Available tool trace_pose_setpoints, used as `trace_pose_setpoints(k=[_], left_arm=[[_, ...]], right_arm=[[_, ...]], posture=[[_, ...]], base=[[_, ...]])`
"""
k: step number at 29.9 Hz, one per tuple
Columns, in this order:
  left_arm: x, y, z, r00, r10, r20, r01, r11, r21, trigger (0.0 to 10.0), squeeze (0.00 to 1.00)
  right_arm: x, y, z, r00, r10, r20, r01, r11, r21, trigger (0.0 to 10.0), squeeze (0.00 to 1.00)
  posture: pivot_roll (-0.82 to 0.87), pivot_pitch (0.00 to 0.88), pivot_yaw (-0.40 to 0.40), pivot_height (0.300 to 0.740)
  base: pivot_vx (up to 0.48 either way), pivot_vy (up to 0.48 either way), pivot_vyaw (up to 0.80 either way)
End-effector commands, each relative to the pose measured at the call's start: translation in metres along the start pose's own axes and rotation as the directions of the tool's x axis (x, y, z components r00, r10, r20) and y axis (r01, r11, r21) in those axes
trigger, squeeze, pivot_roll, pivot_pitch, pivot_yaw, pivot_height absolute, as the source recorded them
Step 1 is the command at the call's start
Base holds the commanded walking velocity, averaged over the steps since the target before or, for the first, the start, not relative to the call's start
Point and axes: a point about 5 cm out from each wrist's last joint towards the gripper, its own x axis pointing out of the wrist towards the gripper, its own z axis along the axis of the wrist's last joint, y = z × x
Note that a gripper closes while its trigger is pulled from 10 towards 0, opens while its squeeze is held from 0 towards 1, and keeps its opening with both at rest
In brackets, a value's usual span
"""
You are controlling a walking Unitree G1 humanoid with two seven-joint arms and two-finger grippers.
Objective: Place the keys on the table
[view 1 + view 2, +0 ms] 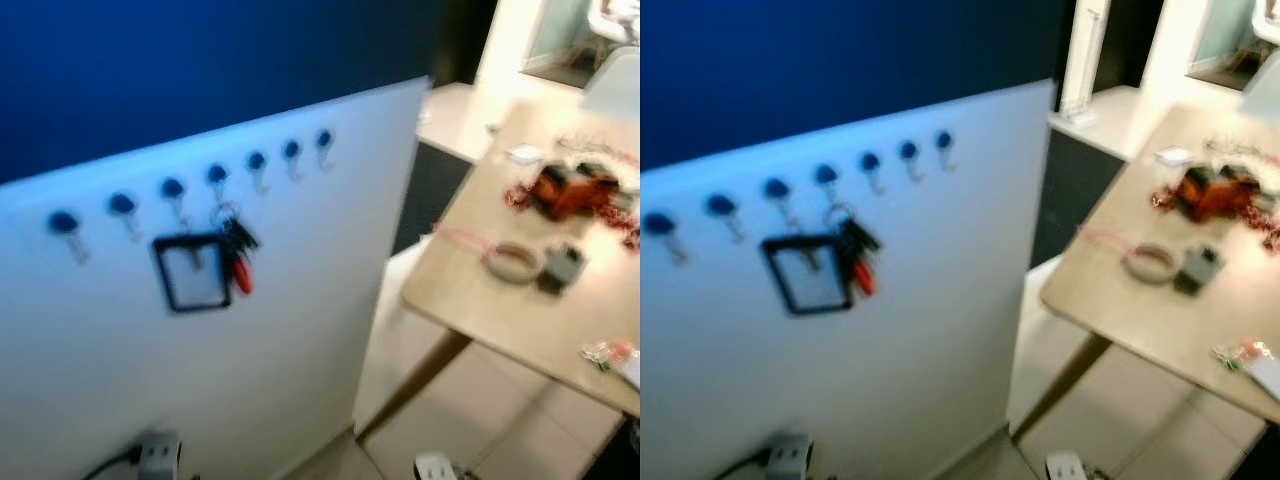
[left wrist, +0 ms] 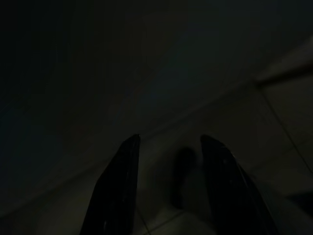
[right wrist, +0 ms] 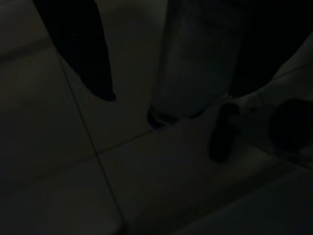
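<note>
Blurred picture from the head camera, but the layout reads. On the left stands a white panel (image 1: 250, 330) below a deep blue wall (image 1: 200, 70), with a row of blue-capped hooks (image 1: 172, 188) running up its top edge. The keys (image 1: 238, 252) hang on one of the hooks toward the middle of the row: a dark bunch with a red tag dangling below. Just beside them, touching or nearly so, hangs a black square frame (image 1: 192, 271). Low in front of the panel is a white part of the robot's left arm with a dark cable.

Over on the right, the wooden surface (image 1: 520, 310), well apart from the keys. Near its front corner lies a ring of tape (image 1: 512, 262) with a small grey box (image 1: 562, 266) just beside it. Farther back, an orange and black object (image 1: 572, 190) among red beads, and a small white item (image 1: 524, 153) toward the far edge. At the near right edge, some small colourful bits (image 1: 608, 353).

Both wrist cameras are very dark. The left tool (image 2: 168, 147) hangs over tiled floor (image 2: 274, 112), its two black fingers (image 2: 122, 181) spread apart, nothing between them. The right tool (image 3: 161, 93) hangs over tiles too, fingers parted, grasping nothing, with a pale upright post (image 3: 195, 58) seen between them.
</note>
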Motion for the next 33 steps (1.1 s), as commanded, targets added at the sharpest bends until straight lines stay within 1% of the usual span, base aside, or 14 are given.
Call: trace_pose_setpoints(k=[1, 13, 23, 33], left_arm=[[-0.0029, -0.0001, -0.0070, 1.000, -0.006, -0.020, 0.006, 1.000, 0.005, 10.0, 0.00], [-0.0054, -0.0001, -0.0119, 1.000, -0.006, -0.026, 0.006, 1.000, 0.000, 10.0, 0.00], [-0.0067, 0.0028, -0.0114, 1.000, -0.007, -0.013, 0.007, 1.000, -0.001, 10.0, 0.00], [-0.0076, 0.0004, -0.0134, 1.000, -0.009, -0.008, 0.009, 1.000, -0.004, 10.0, 0.00]], right_arm=[[-0.0013, 0.0017, -0.0080, 1.000, 0.001, -0.025, -0.001, 1.000, 0.004, 10.0, 0.00], [-0.0031, -0.0029, -0.0109, 1.000, -0.001, -0.027, 0.001, 1.000, 0.003, 10.0, 0.00], [-0.0027, -0.0012, -0.0102, 1.000, 0.006, -0.026, -0.006, 1.000, -0.005, 10.0, 0.00], [-0.0032, -0.0012, -0.0122, 1.000, 0.005, -0.030, -0.005, 1.000, -0.005, 10.0, 0.00]], posture=[[0.07, 0.060, -0.005, 0.740], [0.07, 0.059, -0.009, 0.740], [0.07, 0.051, -0.012, 0.740], [0.07, 0.053, -0.014, 0.740]], base=[[0.000, 0.000, 0.80], [0.000, 0.000, 0.80], [0.000, 0.000, 0.80], [0.000, 0.000, 0.80]])
